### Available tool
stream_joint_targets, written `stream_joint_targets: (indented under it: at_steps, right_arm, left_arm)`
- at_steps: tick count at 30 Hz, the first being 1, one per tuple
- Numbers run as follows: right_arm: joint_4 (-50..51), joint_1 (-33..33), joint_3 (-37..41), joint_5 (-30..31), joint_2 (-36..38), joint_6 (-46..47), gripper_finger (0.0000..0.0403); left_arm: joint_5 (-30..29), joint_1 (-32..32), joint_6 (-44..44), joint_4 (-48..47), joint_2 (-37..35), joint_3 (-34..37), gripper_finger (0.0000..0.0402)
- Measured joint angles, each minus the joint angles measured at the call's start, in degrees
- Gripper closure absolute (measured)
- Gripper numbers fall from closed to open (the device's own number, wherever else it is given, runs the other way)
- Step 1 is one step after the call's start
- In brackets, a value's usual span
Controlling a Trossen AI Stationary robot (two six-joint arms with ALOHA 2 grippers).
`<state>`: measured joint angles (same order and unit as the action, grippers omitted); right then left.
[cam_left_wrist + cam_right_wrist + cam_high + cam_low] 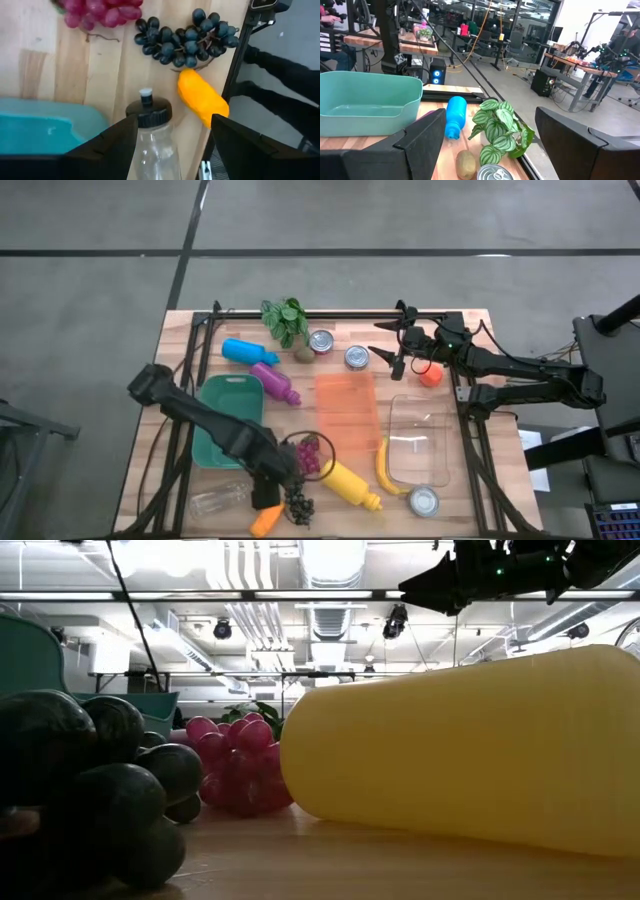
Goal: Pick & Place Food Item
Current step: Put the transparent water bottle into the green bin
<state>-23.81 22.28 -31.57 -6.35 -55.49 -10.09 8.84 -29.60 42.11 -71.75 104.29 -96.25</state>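
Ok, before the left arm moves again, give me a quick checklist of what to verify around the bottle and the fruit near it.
1. Left claw open: ok.
2. Clear bottle below its fingers, lying on the table: ok.
3. Bottle actually gripped: not ok, the fingers stand apart from it.
4. Orange food item and dark grapes close ahead of the bottle cap: not ok, crowded.
5. Teal bin free to receive: ok.
6. Right claw clear, up by the cans: ok.

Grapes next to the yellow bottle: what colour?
Pinkish red grapes, clearest in the low view.
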Motion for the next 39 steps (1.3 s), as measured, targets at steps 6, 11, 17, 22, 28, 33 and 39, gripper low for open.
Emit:
stream_joint_targets:
  at_steps: [6, 11, 17, 22, 28, 33, 39]
  right_arm:
    - [0.0, 0.0, 0.0, 0.0, 0.0, 0.0, 0.0097]
    - [0.0, 0.0, 0.0, 0.0, 0.0, 0.0, 0.0097]
    - [0.0, 0.0, 0.0, 0.0, 0.0, 0.0, 0.0097]
    - [0.0, 0.0, 0.0, 0.0, 0.0, 0.0, 0.0097]
    - [0.0, 0.0, 0.0, 0.0, 0.0, 0.0, 0.0097]
    - [0.0, 0.0, 0.0, 0.0, 0.0, 0.0, 0.0097]
    - [0.0, 0.0, 0.0, 0.0, 0.0, 0.0, 0.0097]
  left_arm:
    - [-0.1, 0.0, 1.7, 0.0, 3.6, 0.0, 0.0145]
    - [-0.4, 0.0, 2.2, 0.2, 5.9, 0.0, 0.0145]
    - [-1.0, 0.0, 3.4, 0.2, 8.9, 0.0, 0.0148]
    - [1.0, 0.0, 2.2, 0.2, 11.6, 0.0, 0.0149]
    - [2.4, 0.1, -0.1, 0.5, 14.5, 0.0, 0.0149]
    - [5.1, 0.1, -7.3, 1.9, 15.2, 0.0, 0.0149]
    - [4.2, 0.2, -7.7, 1.2, 15.2, 0.2, 0.0149]
